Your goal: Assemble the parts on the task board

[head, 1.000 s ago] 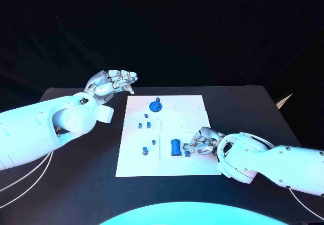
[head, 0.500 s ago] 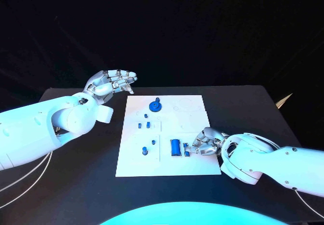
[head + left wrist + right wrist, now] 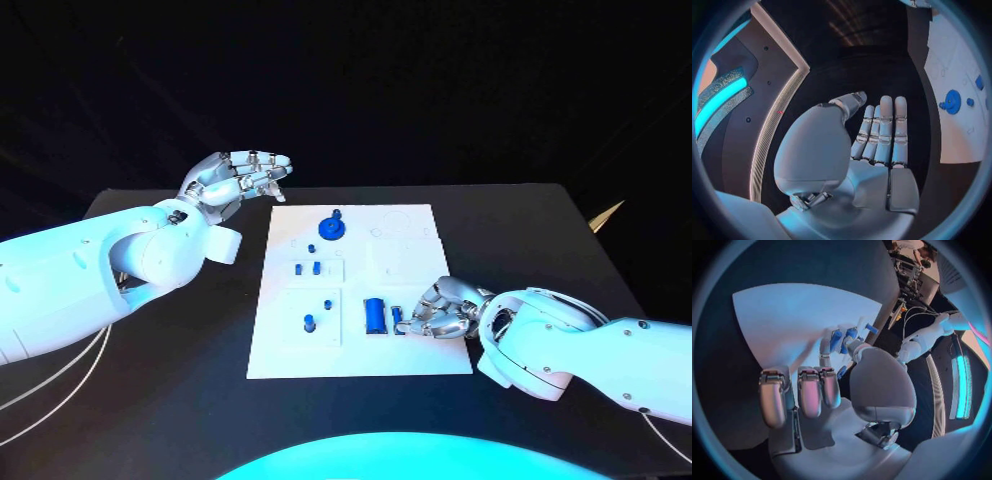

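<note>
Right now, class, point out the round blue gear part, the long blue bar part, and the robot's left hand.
Round blue gear part (image 3: 332, 229), head view, on its disc face.
Long blue bar part (image 3: 375, 315), head view, mid-length.
Left hand (image 3: 240, 178), head view, middle of the hand.

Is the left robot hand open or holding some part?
Open. The left robot hand holds nothing; its fingers are stretched out, raised beside the task board.

Matt white task board (image 3: 404, 300), glossy blue plastic parts (image 3: 375, 315), matt black table (image 3: 534, 230)
</note>
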